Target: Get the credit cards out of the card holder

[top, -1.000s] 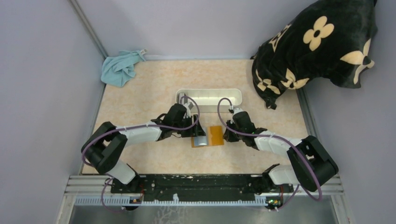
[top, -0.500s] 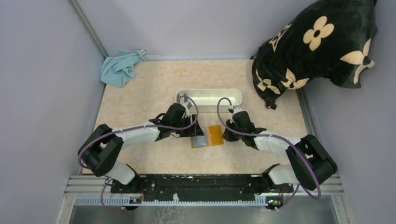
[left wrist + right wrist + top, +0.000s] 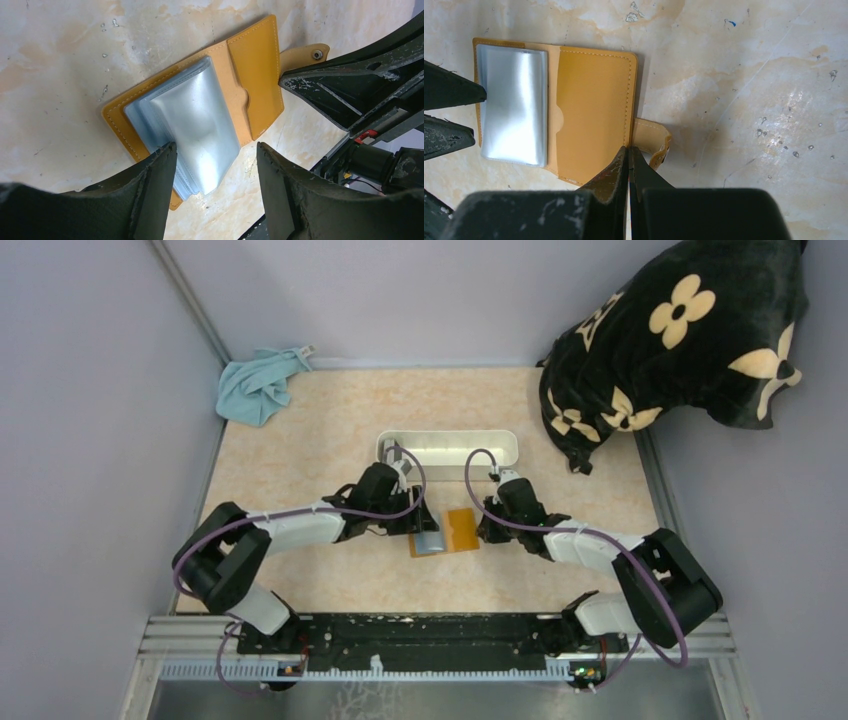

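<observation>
The orange-brown card holder (image 3: 462, 529) lies open and flat on the table. A stack of silvery blue-grey plastic sleeves (image 3: 195, 117) covers its left half (image 3: 514, 107). No separate credit card shows; any cards are hidden in the sleeves or pocket. My left gripper (image 3: 216, 146) is open and hovers over the sleeves' near edge, one finger on each side (image 3: 424, 526). My right gripper (image 3: 628, 148) is shut, its tips on the holder's right edge (image 3: 591, 110) beside the snap strap (image 3: 651, 137). It also shows in the top view (image 3: 485, 530).
A long white tray (image 3: 447, 443) stands just behind the two grippers. A teal cloth (image 3: 258, 385) lies at the back left corner. A black pillow with cream flowers (image 3: 680, 330) fills the back right. Walls close in the table on both sides.
My left gripper has stayed over the sleeves. The card holder and my right gripper have stayed where they were.
</observation>
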Robot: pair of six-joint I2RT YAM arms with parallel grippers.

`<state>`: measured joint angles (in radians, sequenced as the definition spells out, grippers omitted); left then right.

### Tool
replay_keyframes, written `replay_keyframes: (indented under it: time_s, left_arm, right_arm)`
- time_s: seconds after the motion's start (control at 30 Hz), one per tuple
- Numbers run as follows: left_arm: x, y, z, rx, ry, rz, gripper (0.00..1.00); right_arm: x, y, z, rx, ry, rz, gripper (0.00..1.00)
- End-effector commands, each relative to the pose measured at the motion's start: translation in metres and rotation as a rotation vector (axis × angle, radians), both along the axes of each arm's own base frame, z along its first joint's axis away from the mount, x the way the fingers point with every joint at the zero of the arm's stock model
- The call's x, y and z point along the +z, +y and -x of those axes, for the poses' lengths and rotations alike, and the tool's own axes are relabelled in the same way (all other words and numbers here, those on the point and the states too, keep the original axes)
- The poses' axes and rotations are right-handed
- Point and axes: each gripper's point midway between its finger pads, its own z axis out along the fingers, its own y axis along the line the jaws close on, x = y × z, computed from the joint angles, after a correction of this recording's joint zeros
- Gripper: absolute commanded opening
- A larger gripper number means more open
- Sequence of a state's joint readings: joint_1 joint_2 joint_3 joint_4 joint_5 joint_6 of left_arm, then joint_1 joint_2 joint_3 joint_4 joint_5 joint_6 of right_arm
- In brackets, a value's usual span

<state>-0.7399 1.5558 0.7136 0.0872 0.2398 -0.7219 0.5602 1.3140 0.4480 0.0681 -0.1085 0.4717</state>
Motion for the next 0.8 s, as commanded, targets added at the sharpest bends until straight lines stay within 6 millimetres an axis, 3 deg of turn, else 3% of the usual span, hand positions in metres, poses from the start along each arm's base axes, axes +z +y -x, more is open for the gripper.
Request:
replay_keyframes:
  time_s: [0.0, 0.23, 0.53, 0.77]
  left_arm:
    - [-0.003, 0.009, 0.007, 0.009, 0.009, -0.035, 0.67]
    - [0.003, 0.01, 0.005, 0.019, -0.004, -0.034, 0.67]
    - [-0.012, 0.016, 0.009, 0.033, 0.021, -0.062, 0.67]
    - [-0.008, -0.003, 0.011, -0.014, 0.042, 0.026, 0.67]
  right_arm:
    - [-0.008, -0.008, 0.004, -0.004, 0.01, 0.043, 0.0]
    - [-0.007, -0.01, 0.005, -0.005, 0.008, 0.049, 0.0]
    - [-0.006, -0.01, 0.003, -0.004, 0.002, 0.052, 0.0]
    - [-0.008, -0.008, 0.005, 0.005, 0.01, 0.047, 0.0]
